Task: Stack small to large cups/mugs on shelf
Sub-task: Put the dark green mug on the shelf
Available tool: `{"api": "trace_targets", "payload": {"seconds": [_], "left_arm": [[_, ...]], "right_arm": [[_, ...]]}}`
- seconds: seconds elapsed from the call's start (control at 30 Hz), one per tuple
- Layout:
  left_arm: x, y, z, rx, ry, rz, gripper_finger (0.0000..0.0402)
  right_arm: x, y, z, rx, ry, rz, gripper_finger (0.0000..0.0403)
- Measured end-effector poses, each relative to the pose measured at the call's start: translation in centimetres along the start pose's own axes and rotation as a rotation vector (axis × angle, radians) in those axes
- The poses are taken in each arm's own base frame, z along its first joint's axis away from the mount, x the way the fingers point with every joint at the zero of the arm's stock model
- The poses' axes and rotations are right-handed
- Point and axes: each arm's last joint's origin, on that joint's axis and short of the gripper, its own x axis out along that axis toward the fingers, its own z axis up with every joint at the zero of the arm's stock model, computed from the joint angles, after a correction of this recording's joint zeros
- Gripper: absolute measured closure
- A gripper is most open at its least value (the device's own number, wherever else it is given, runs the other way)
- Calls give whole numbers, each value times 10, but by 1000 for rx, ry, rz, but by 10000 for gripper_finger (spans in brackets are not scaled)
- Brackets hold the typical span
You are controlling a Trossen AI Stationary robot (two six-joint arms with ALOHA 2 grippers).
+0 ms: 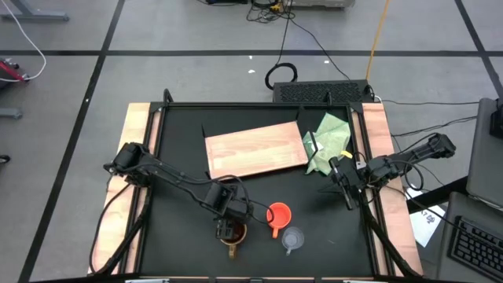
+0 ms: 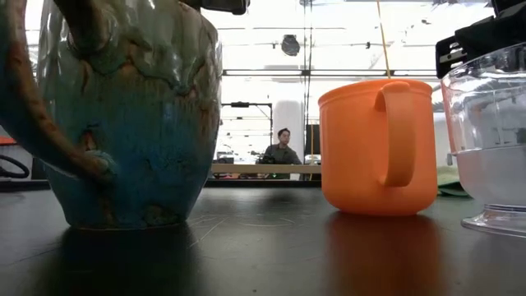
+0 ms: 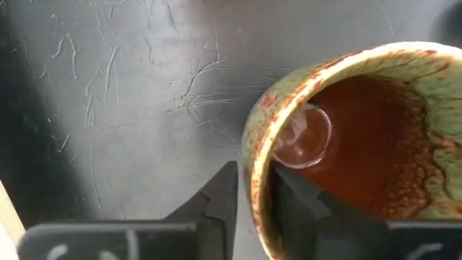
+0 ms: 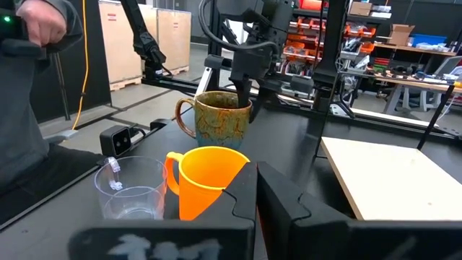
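Observation:
The large mug (image 1: 232,233), brown inside and mottled green-blue outside, stands upright on the black table near its front edge; it also shows in the low view (image 2: 123,123). My left gripper (image 1: 228,211) is above it, shut on its rim. The orange cup (image 1: 279,214) stands to the mug's right, and the small clear cup (image 1: 293,239) stands nearer the front edge. The light-wood shelf board (image 1: 255,149) lies flat farther back. My right gripper (image 1: 346,192) hangs shut and empty at the table's right side, its fingers (image 4: 256,173) pointing toward the cups. My left gripper pinches the mug's wall at the rim (image 3: 254,155), one finger inside the mug (image 3: 296,206) and one outside (image 3: 216,206). The fingers come from above, pointing down, on the side away from the handle (image 4: 184,112). The mug stays upright with its base (image 2: 115,218) on the table.
A light green cloth (image 1: 330,141) lies crumpled at the board's right end. Bare black table lies between the cups and the board. A person (image 4: 29,72) stands beyond the table's edge near the clear cup. Wooden side rails (image 1: 118,196) flank the table.

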Motion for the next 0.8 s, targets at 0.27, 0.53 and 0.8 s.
{"api": "trace_targets", "payload": {"seconds": [0.27,0.53,0.8], "left_arm": [[0,-1,4,6,-33,-29,372],[-11,0,2,84,-63,1,372],[-48,7,-3,75,-172,33,372]], "right_arm": [[0,0,0,0,0,0,403],[0,0,0,0,1,0,403],[0,0,0,0,0,0,403]]}}
